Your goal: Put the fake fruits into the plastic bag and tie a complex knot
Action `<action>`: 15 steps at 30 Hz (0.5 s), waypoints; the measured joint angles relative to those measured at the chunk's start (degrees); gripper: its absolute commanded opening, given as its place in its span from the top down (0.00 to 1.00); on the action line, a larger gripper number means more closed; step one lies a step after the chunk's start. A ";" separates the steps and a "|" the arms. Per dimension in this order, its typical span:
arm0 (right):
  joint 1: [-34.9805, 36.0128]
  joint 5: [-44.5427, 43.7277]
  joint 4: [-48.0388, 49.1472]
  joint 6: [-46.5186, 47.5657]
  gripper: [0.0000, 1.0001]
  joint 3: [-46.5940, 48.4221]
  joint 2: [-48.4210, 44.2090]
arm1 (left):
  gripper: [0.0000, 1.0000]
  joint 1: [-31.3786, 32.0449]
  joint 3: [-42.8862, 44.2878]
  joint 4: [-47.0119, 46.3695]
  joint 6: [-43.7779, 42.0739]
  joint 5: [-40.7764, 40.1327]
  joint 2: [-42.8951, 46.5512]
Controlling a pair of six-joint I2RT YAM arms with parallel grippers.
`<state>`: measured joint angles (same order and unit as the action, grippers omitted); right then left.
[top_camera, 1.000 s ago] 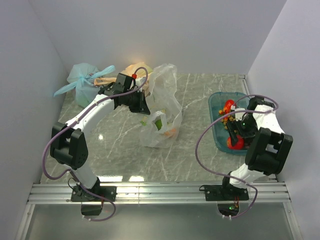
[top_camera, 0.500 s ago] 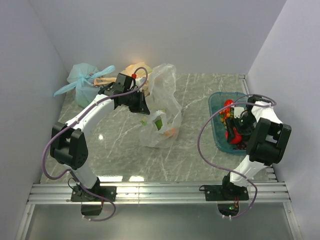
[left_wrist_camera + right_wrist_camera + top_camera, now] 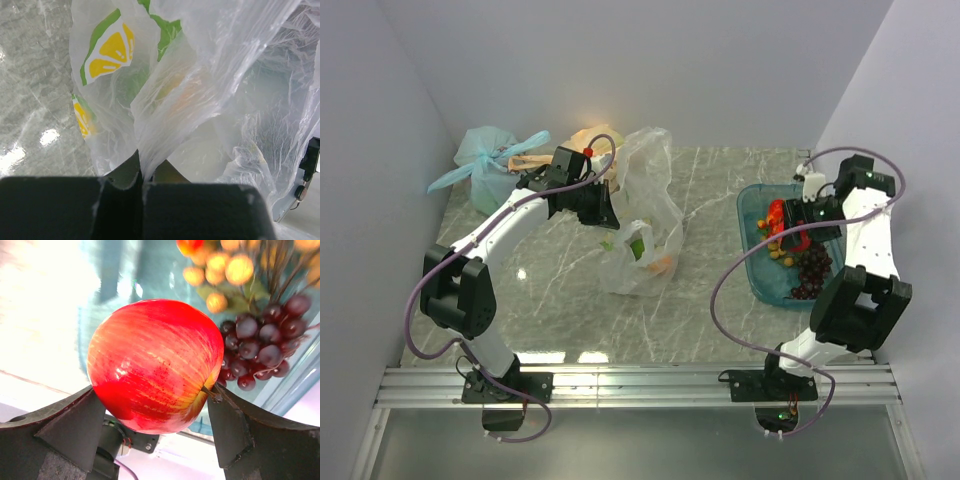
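At three o'clock, over the tray (image 3: 747, 252), the right gripper (image 3: 792, 236) clamps a red apple (image 3: 155, 365). The left gripper (image 3: 140, 183) pinches the plastic bag (image 3: 200, 100).

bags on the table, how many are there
3: a light blue bag at the far left, an orange-yellow bag to its right, and the clear plastic bag pinched by the left hand.
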<state>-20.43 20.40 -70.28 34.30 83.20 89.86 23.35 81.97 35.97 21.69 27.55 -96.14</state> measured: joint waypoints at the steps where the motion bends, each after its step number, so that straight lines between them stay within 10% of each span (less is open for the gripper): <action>1: 0.28 1.27 -1.11 0.22 0.42 1.77 -0.31 | 0.99 0.00 0.00 0.02 0.00 0.00 0.00; 15: 33.88 16.74 8.17 -12.55 0.42 24.41 0.17 | 0.99 0.00 0.17 0.79 -1.70 0.13 0.00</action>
<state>13.45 37.15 -62.11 21.76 107.61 90.04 23.35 82.15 36.75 19.99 27.68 -96.14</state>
